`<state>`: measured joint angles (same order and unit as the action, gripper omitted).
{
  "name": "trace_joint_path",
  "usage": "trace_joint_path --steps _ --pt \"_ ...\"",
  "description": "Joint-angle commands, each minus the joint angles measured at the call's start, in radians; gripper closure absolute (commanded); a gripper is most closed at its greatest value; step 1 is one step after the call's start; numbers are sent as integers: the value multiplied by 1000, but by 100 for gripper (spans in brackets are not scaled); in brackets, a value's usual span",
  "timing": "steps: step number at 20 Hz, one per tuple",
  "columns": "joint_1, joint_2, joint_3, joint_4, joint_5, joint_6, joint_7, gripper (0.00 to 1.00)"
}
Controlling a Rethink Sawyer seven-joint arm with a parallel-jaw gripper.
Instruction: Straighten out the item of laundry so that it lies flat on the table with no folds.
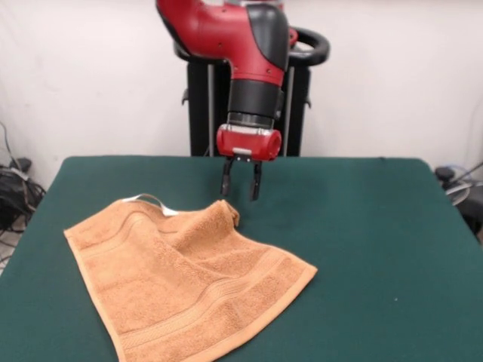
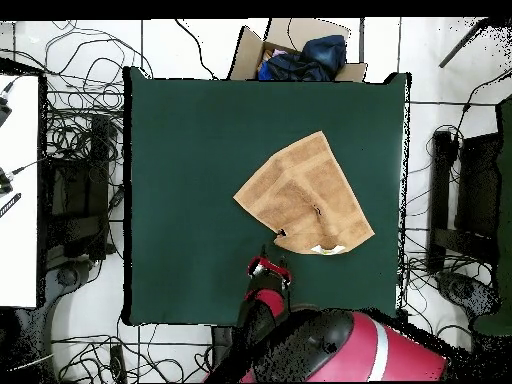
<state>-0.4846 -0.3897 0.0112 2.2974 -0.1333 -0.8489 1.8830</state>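
The orange-tan towel, the item of laundry [image 1: 189, 283], lies on the green table [image 1: 362, 226], left of centre. Most of it is spread out. Its far corner [image 1: 226, 213] is folded over onto the cloth, leaving a raised crease. A white loop tag [image 1: 153, 200] sticks out at the far edge. My gripper [image 1: 241, 190] hangs open just behind and above that folded corner, with nothing between its fingers. From overhead, the towel [image 2: 305, 195] sits right of the table's [image 2: 190, 180] middle, and the gripper [image 2: 270, 267] is close to the towel's nearest corner.
A cardboard box with dark blue cloth [image 2: 300, 55] stands beyond the table's far edge in the overhead view. Cables and black equipment [image 2: 75, 200] crowd the floor on both sides. Bare green felt [image 1: 377, 286] stretches to the right of the towel.
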Motion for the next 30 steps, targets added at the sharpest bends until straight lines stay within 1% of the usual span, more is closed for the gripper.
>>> trace_joint_path --steps 1,5,8,13,16,21,23,27,29,30 --pt "1 104 80 -108 20 4 269 0" --pt "8 122 66 -125 20 -26 258 0" --pt "18 124 48 -131 5 -90 248 0" --pt "18 121 47 -128 -7 -156 251 0" --pt "30 101 32 -120 -3 -204 235 0" --pt "39 74 20 -111 8 -227 209 0" --pt "36 77 20 -118 5 -218 201 0" --pt "53 138 -6 -170 -5 -165 136 0" --pt "89 164 -46 -193 16 -89 57 0" --pt "120 180 -79 -207 44 -20 -5 0"
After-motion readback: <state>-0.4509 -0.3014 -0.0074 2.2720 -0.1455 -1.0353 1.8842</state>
